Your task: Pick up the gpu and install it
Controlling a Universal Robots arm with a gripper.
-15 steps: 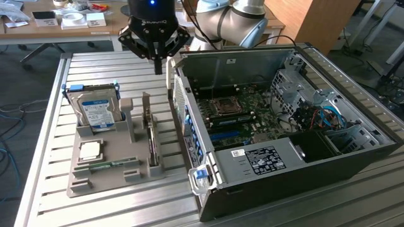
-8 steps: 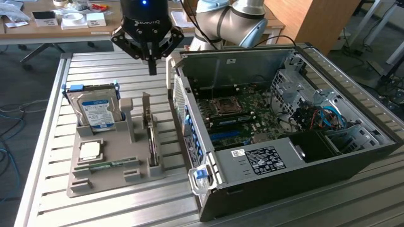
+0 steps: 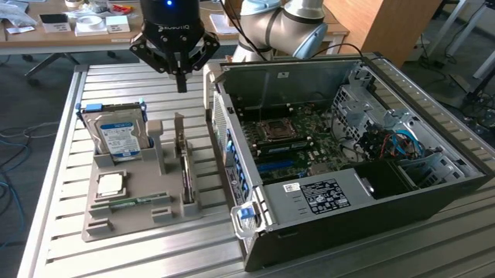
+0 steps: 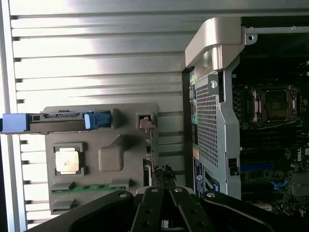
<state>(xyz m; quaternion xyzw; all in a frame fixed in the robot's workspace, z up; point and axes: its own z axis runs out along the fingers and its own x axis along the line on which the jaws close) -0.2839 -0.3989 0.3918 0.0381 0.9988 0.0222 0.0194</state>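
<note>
The gpu is standing on its long edge in a slot of the grey holder, with its pale bracket rising at the end nearest the tool. The tool is hovering above that end, apart from the gpu, with its fingers pressed together and gripping nothing. In the same holder a hard drive is standing upright, a cpu is lying flat, and a green memory stick is standing on its long edge. The holder is resting on the slatted desk, just beside the open case, on the exterior view's left of it. The case is lying on its side, exposing the motherboard
</note>
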